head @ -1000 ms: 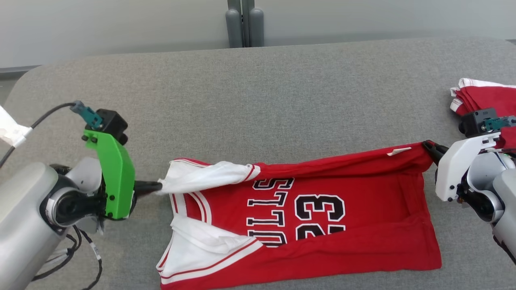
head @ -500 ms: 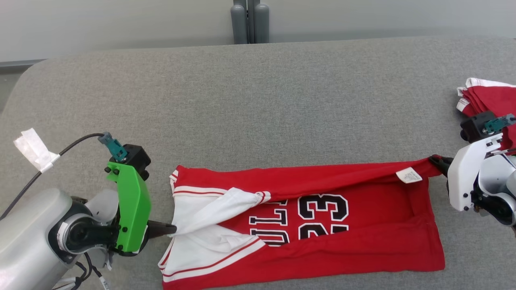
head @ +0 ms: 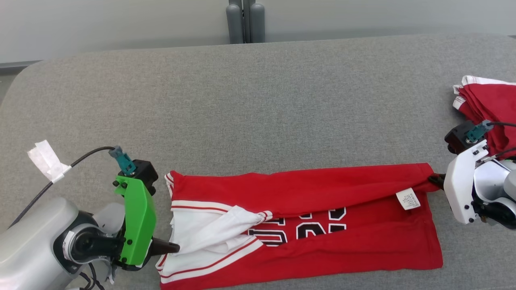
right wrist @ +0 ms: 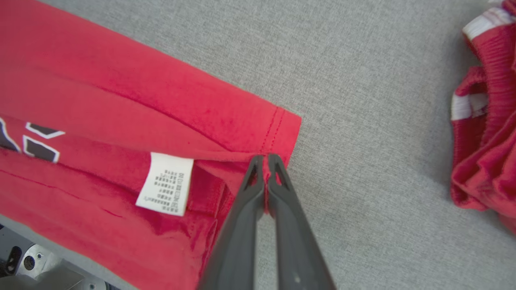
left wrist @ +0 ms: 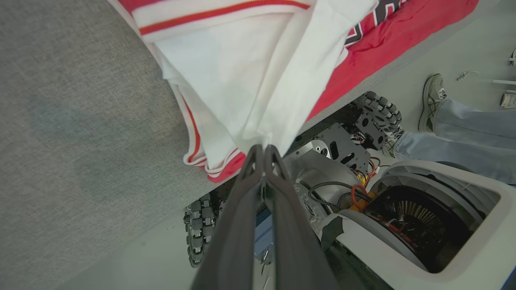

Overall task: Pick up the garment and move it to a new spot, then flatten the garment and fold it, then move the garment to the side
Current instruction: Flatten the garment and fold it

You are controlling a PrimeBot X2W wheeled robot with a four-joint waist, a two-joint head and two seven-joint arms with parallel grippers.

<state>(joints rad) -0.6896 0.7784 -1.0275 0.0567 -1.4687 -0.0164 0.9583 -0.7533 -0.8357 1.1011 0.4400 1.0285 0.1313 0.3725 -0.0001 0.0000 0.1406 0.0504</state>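
Note:
A red basketball jersey (head: 306,225) with white shoulder panels and black lettering lies along the table's near edge, its far long edge folded toward me over the print. My left gripper (head: 176,248) is shut on the white shoulder fabric (left wrist: 258,80) at the jersey's left end. My right gripper (head: 434,179) is shut on the red hem corner (right wrist: 278,133) at the right end, next to a white care label (right wrist: 165,183). The folded layer hangs slightly slack between the two grips.
A second red and white garment (head: 489,106) lies bunched at the table's right edge, close behind my right wrist. The grey cloth tabletop (head: 258,112) stretches wide beyond the jersey. A person's shoe and jeans leg (left wrist: 451,117) stand on the floor beside my wheeled base.
Both grippers have carried the jersey's far edge toward me, laying it over the front. The fold now covers the upper half of the lettering and number.

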